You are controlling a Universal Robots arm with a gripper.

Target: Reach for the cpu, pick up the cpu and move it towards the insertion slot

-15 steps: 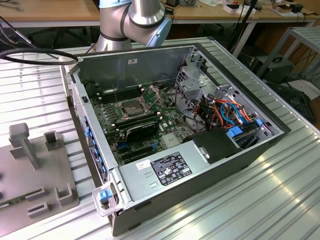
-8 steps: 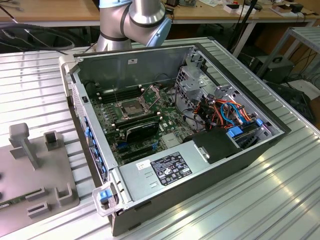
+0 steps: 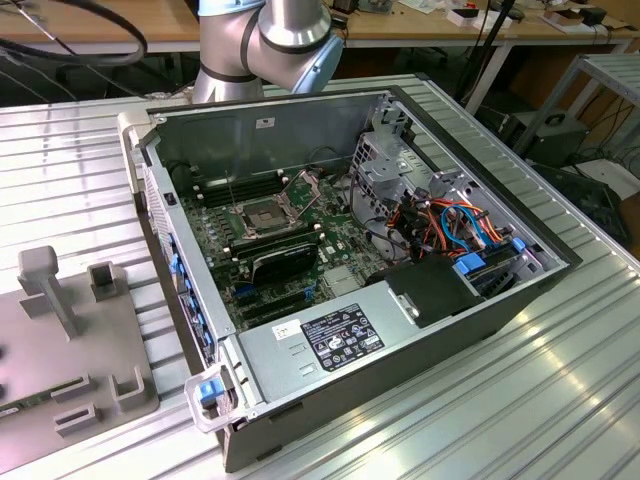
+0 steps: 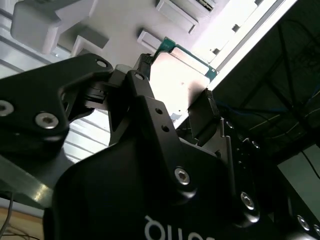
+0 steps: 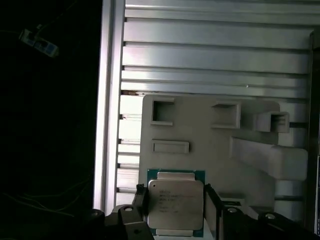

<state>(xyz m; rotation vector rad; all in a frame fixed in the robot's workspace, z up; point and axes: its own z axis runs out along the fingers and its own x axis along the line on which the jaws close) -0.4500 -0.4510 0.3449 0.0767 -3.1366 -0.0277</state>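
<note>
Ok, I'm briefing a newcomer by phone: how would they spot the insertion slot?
Look into the open computer case and find the green motherboard. Toward the case's back wall sits the insertion slot: a square silver frame around a dark centre, its metal plate hinged up, unlike the long black memory slots and black card beside it.

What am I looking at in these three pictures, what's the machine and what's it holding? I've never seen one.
This is a robot arm at the far side of an open computer case on a ribbed metal table. The exterior view comes from a camera off the arm; there the insertion slot sits on the green board, and a grey holder plate lies at that view's left. Both wrist views come from cameras riding on the arm. They show the black gripper, its jaws shut on opposite edges of the cpu, a small silvery square chip, with the plate beyond it.
</note>
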